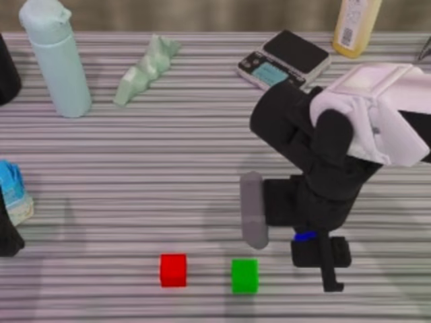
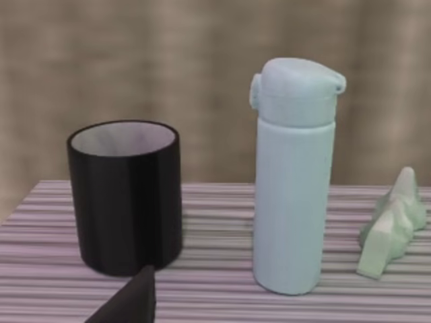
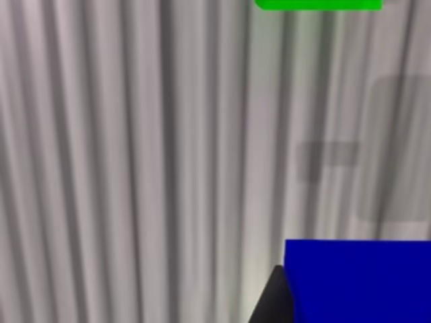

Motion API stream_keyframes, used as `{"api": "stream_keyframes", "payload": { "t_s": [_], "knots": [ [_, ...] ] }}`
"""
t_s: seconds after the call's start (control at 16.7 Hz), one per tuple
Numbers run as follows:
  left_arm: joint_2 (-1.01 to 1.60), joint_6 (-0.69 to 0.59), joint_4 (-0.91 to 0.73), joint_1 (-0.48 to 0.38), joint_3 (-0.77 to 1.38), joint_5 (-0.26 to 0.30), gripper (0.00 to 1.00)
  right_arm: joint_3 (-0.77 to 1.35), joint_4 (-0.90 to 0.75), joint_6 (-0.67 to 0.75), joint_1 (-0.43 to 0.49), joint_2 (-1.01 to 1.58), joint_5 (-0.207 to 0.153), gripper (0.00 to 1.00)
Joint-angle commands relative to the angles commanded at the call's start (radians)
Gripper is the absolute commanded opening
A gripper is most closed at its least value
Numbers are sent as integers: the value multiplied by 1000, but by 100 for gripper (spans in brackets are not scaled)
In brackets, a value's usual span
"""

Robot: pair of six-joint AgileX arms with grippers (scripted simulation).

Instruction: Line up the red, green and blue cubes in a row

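The red cube [image 1: 173, 270] and the green cube [image 1: 244, 275] sit side by side near the table's front edge, a cube's width apart. Only a sliver of the blue cube [image 1: 304, 236] shows, under my right gripper [image 1: 322, 264], right of the green cube. In the right wrist view the blue cube [image 3: 357, 282] fills the corner with one dark finger [image 3: 273, 303] pressed against its side; the gripper is shut on it. The green cube's edge [image 3: 318, 4] shows farther off. My left gripper [image 1: 7, 239] is parked at the left edge, open.
Along the back stand a black cup [image 2: 124, 195], a pale teal bottle [image 1: 54, 57], a mint green figure [image 1: 145, 67], a dark scale-like device [image 1: 283, 59] and a yellow bottle [image 1: 357, 23]. A blue-white pack [image 1: 13, 192] lies at the left edge.
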Motion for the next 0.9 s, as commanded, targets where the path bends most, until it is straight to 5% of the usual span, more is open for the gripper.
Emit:
{"api": "stream_keyframes", "payload": {
  "t_s": [0.84,0.9],
  "knots": [
    [0,0,0,0,0,0,100,-168,272,1,5,103,1,0],
    [0,0,0,0,0,0,100,-168,272,1,5,103,1,8]
  ]
}}
